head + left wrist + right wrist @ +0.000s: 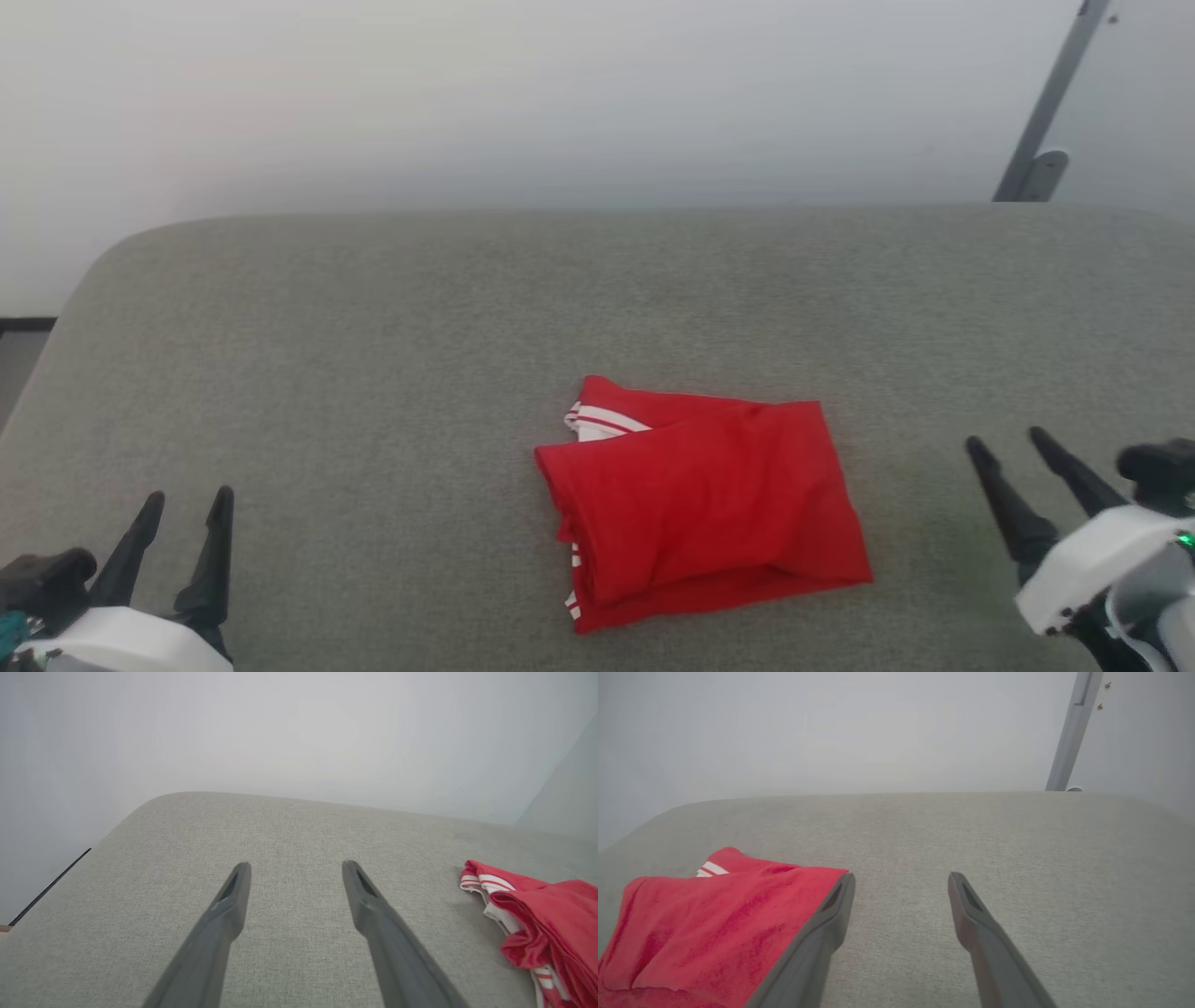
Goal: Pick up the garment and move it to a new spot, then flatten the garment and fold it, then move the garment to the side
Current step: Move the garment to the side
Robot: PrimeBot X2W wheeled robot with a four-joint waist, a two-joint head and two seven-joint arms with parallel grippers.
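A folded red garment [700,504] lies on the grey fabric-covered bench [373,373], a little right of centre in the head view, with white-and-red striped trim peeking out along its left edge. The left hand [189,497] sits at the lower left and the right hand [1005,438] at the lower right. Both have their fingers spread wide, empty and clear of the cloth. A slanted grey metal pole [1046,103] rises behind.

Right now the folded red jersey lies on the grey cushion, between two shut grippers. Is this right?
No: the left gripper and right gripper are open, as both wrist views show. The folded red jersey lies on the grey cushion between them.
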